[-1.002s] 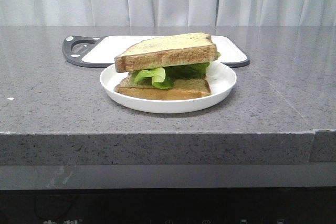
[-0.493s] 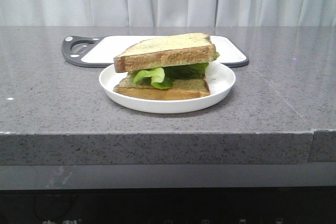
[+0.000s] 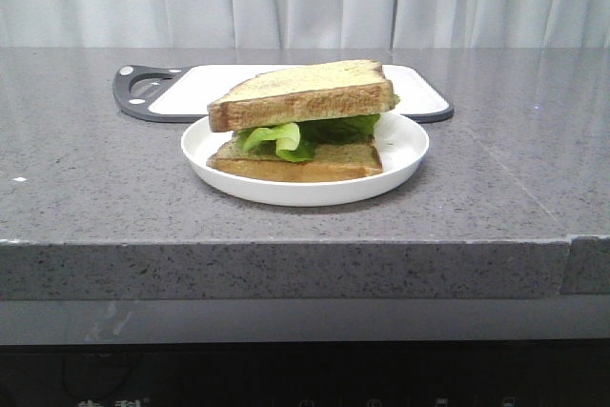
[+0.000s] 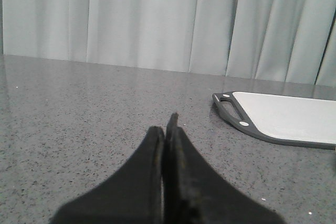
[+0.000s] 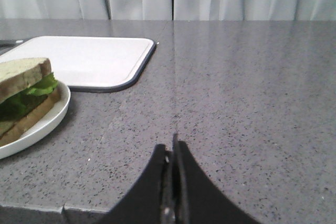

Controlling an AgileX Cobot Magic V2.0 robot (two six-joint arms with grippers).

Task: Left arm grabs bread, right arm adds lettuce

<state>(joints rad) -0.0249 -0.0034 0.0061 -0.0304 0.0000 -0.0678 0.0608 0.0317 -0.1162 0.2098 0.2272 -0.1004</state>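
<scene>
A sandwich sits on a white plate (image 3: 405, 154) in the middle of the counter. The top bread (image 3: 300, 94) is a thick toast slice with brown crust, tilted on the green lettuce (image 3: 286, 136), which lies on a second slice (image 3: 305, 161). The right wrist view shows the bread (image 5: 21, 74), the lettuce (image 5: 38, 86) and the plate (image 5: 44, 124) too. Neither arm shows in the front view. My left gripper (image 4: 167, 124) is shut and empty, low over bare counter. My right gripper (image 5: 171, 148) is shut and empty, near the counter's front edge, to the right of the plate.
A white cutting board with a dark grey rim and handle (image 3: 143, 92) lies behind the plate; it also shows in the left wrist view (image 4: 283, 116) and the right wrist view (image 5: 89, 59). Pale curtains hang behind the grey speckled counter (image 3: 496, 197).
</scene>
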